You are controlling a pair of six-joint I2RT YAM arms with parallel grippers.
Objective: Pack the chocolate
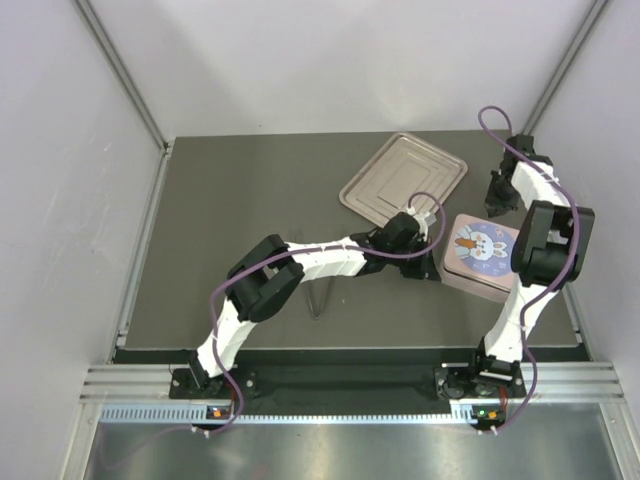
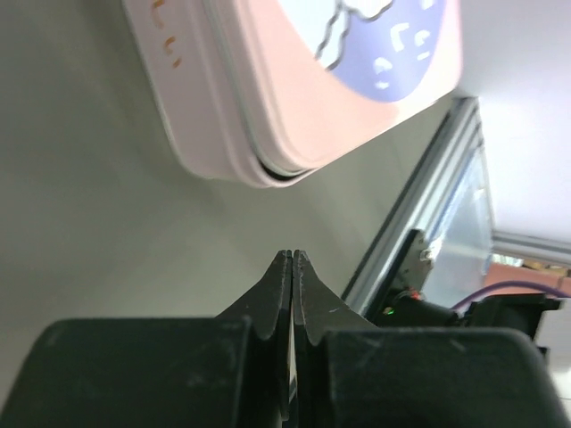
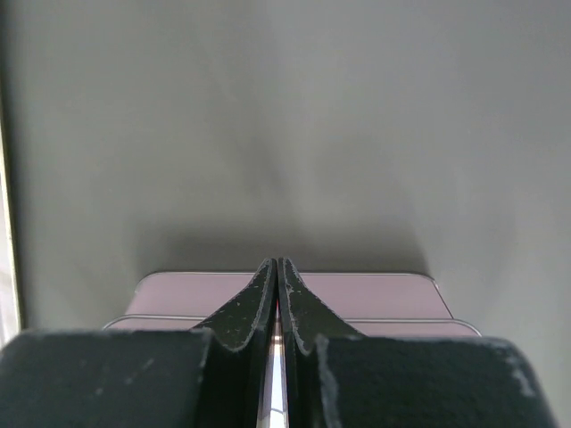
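- I am seeing the left jaws pressed together on nothing, just short of the pink square bunny-lidded box (image 2: 268,98), centre right of the top view.
- The right jaws are sitting closed and empty, upper right, beyond that box.
- A silver metal tray (image 1: 403,178) is lying upper middle on the dark table (image 1: 230,220).
- I am finding no chocolate in any view; the box's lid is sitting down.

A pale pink box (image 1: 482,252) bears a white bunny on a lavender-blue disc, with a plain silver tray (image 1: 403,178) at its eleven o'clock on the dark grey table (image 1: 250,220).
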